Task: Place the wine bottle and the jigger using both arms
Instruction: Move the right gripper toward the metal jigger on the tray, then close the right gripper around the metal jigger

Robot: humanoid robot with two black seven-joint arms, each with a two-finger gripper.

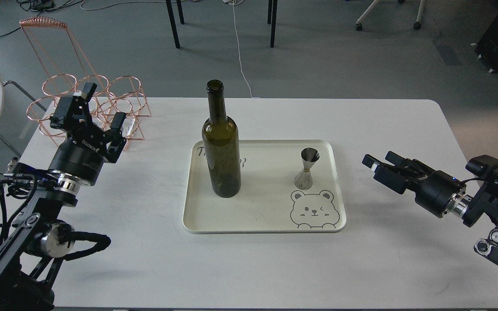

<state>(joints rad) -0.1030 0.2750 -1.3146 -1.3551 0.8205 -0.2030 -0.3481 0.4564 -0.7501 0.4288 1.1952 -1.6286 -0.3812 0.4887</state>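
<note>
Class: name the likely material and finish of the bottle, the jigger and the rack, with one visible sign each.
Wine bottle: dark olive glass, glossy, see-through. Jigger: polished steel, apparently; mirror-like reflections. Rack: thin copper-coloured wire, probably plated metal.

A white rectangular table with rounded corners (115, 259) carries everything. Near its middle lies a cream rectangular plastic tray (270, 224) with a cartoon bear drawn in its near right corner. A tall dark olive-green glass wine bottle (221, 155) stands upright on the tray's left half; a small shiny steel hourglass-shaped jigger (306, 169) stands upright on the right half, well apart from it. A copper-coloured wire rack of rings (95, 101) sits at the table's far left corner
</note>
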